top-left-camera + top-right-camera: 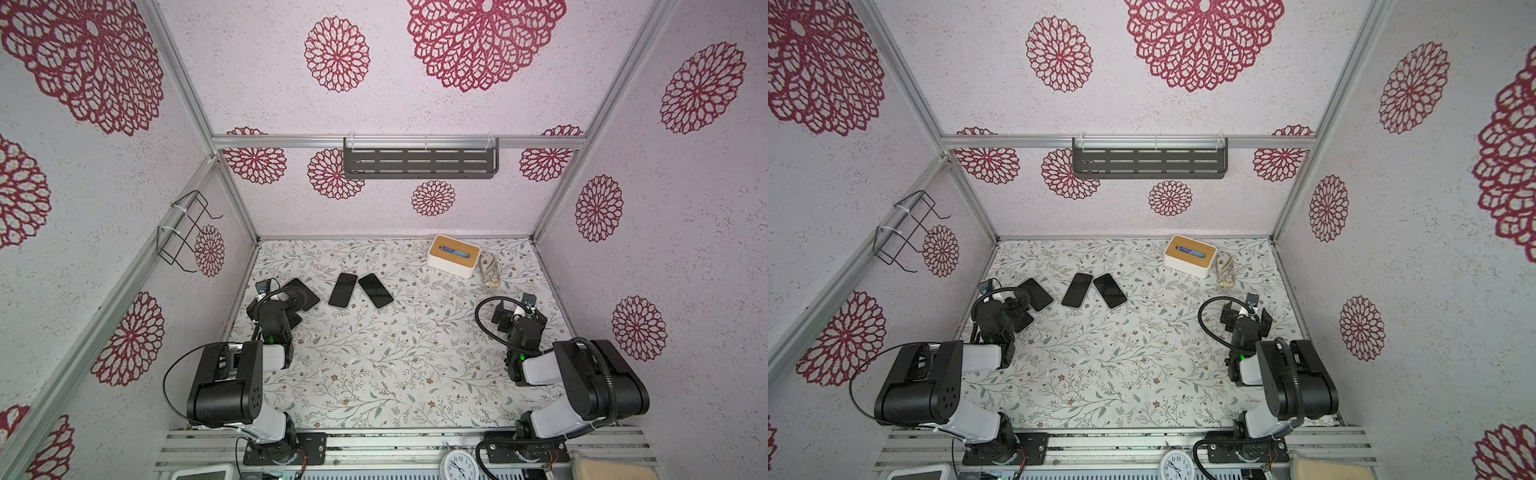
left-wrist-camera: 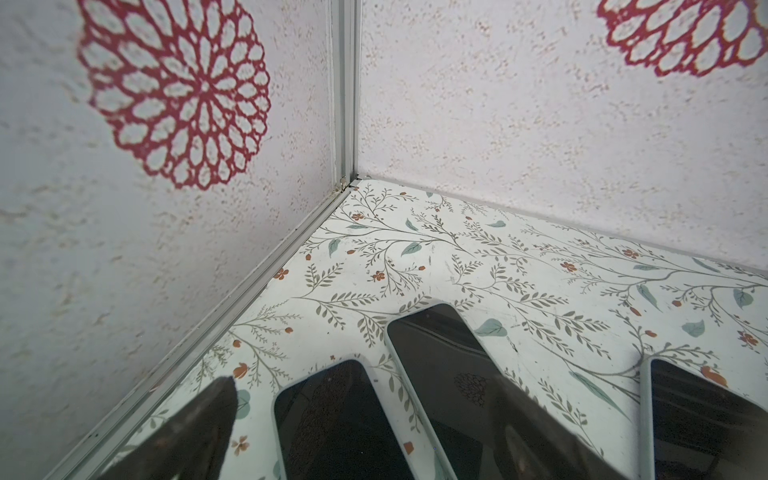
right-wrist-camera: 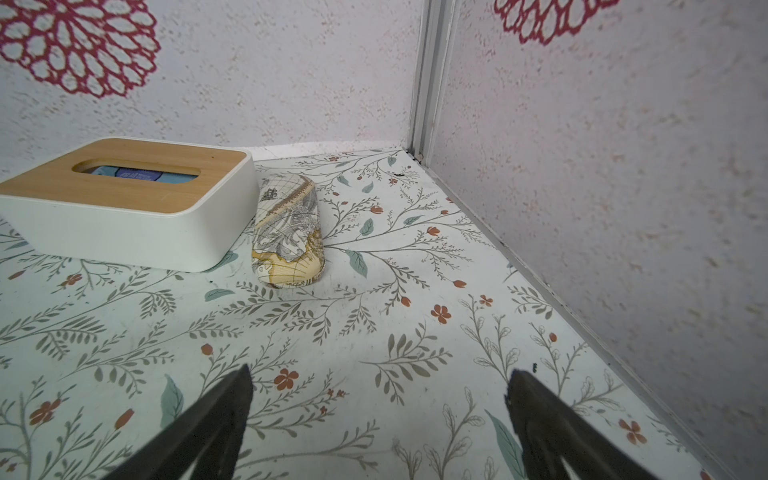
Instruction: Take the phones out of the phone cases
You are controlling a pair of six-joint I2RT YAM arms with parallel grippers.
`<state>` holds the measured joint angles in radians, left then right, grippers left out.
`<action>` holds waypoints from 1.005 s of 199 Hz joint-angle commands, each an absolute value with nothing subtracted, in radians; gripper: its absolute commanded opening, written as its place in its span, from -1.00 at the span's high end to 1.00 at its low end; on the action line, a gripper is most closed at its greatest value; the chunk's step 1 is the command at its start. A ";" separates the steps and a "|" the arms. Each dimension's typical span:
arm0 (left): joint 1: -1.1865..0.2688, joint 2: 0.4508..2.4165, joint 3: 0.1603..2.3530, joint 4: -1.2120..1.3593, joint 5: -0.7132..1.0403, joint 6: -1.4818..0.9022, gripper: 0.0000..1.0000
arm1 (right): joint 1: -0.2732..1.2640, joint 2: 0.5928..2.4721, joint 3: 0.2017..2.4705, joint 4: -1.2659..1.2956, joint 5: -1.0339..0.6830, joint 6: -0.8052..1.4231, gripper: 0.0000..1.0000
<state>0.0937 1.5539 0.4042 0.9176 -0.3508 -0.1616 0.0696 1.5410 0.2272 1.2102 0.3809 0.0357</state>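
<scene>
You have four dark phones lying screen up on the left rear of the bench (image 1: 395, 365): two by your left gripper, one of them partly hidden beneath it, and two more to the right, near one another. In the left wrist view three of them show a pale rim that looks like a phone case (image 2: 277, 419), so those phones are still cased. Your left jaws stand wide apart, low over the leftmost phone and gripping nothing, with one finger (image 2: 195, 432) on its outer side. Your right jaws are also wide apart and empty, their fingers (image 3: 216, 424) above bare bench on the right. Beyond them a white tissue box (image 3: 124, 232) sits just beside a map-print glasses case (image 3: 291, 237).
</scene>
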 commanded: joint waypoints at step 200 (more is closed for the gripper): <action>-0.312 0.924 0.865 -0.663 -0.193 -0.647 -0.94 | 0.711 1.658 1.191 -0.269 0.015 0.118 -0.98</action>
